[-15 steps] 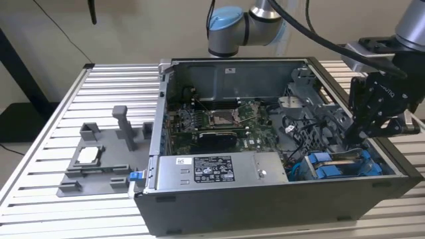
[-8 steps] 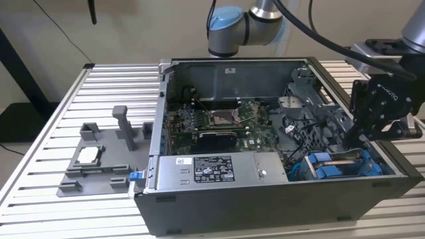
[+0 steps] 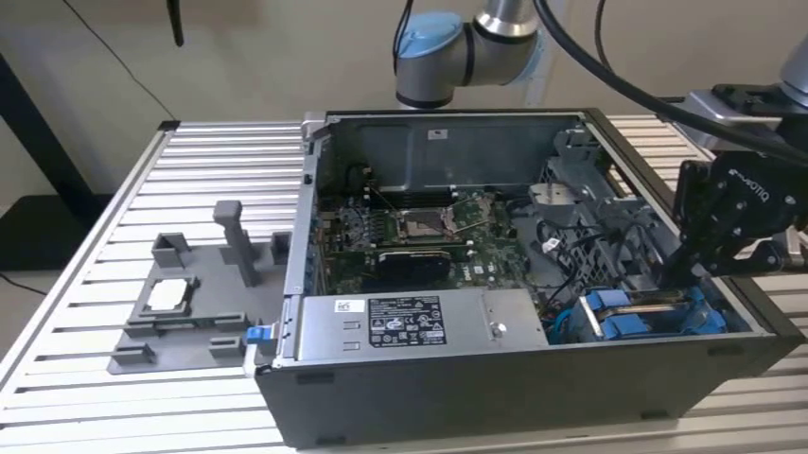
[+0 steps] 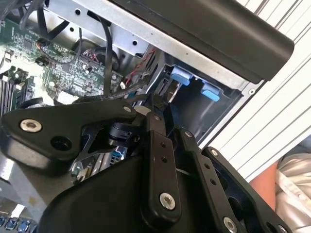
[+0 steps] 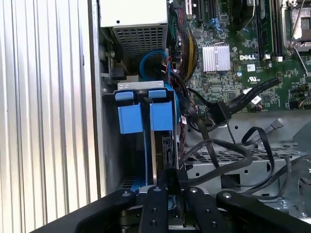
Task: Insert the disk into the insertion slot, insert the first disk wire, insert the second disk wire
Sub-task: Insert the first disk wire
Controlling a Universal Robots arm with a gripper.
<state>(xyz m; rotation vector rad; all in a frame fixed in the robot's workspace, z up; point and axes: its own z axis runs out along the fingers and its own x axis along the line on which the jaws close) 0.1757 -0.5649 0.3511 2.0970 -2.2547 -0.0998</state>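
The disk (image 5: 166, 145) sits edge-up inside the insertion slot (image 5: 146, 86), a grey metal cage in the case's corner, with blue tabs (image 5: 130, 118) at its mouth. In the exterior view the same blue tabs (image 3: 631, 322) show at the case's front right corner. My gripper (image 5: 173, 175) hangs just over the disk's connector end, its fingers drawn close together on what looks like the black plug of a disk wire (image 5: 214, 143) that loops away from the tips. In the exterior view the gripper (image 3: 673, 276) reaches down into the case from the right. In the second wrist view the gripper (image 4: 159, 104) points toward the blue tabs (image 4: 180, 76).
The open computer case (image 3: 531, 378) lies on a slatted metal table (image 3: 202, 180). A grey metal box with a white sticker (image 3: 392, 326) fills the case's front. The motherboard (image 3: 417, 232) and loose black cables (image 5: 243, 102) lie beside the cage. A grey fixture (image 3: 189, 312) stands on the exterior view's left.
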